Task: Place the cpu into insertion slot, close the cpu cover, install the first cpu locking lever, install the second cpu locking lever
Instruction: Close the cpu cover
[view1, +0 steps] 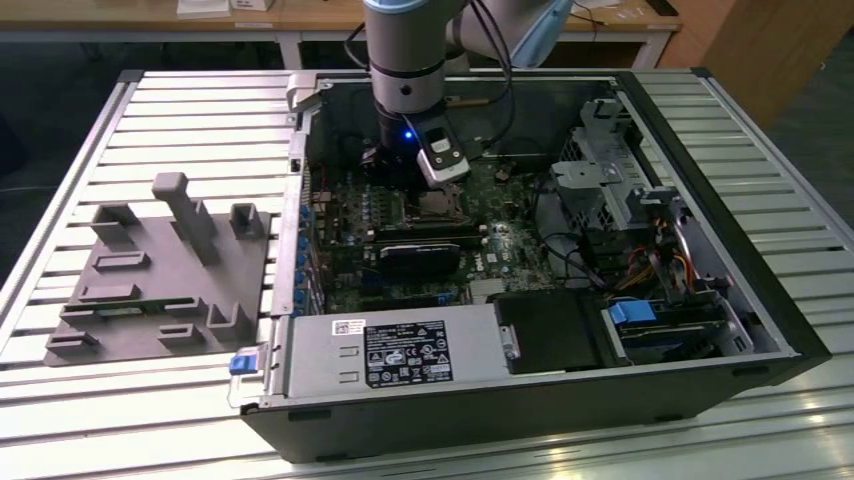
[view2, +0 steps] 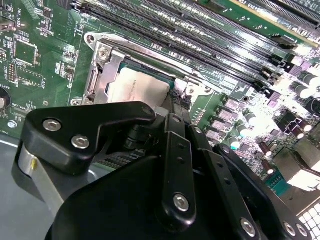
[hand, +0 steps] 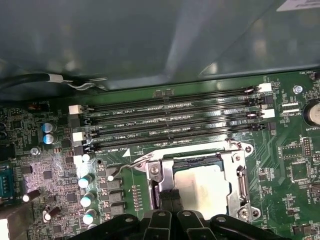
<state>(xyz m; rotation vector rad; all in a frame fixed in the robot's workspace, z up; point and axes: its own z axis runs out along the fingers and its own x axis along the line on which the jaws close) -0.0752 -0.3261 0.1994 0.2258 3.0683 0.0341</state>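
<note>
Case first: black open steel computer case (view1: 534, 415) is lying on the silver slatted table (view1: 174, 110), with the grey robot arm (view1: 407, 60) reaching down into it. Green motherboard (hand: 290, 150) is facing both wrist cameras. Black gripper (hand: 170, 199) is sitting at the socket's edge, jaws drawn together, nothing visibly pinched. Thin silver windowed cpu cover (hand: 241, 182) is looking folded down over the square silver-rimmed insertion slot (hand: 197, 162), and the pale silvery square cpu (hand: 205, 187) is sitting inside. Bent wire locking lever (hand: 125, 167) is sticking out alongside, apparently unlatched. Judging it as the lever step: doing it well means pressing on the wire alone, following its arc, and avoiding the cpu top and the small silver capacitors (hand: 85, 181).
</note>
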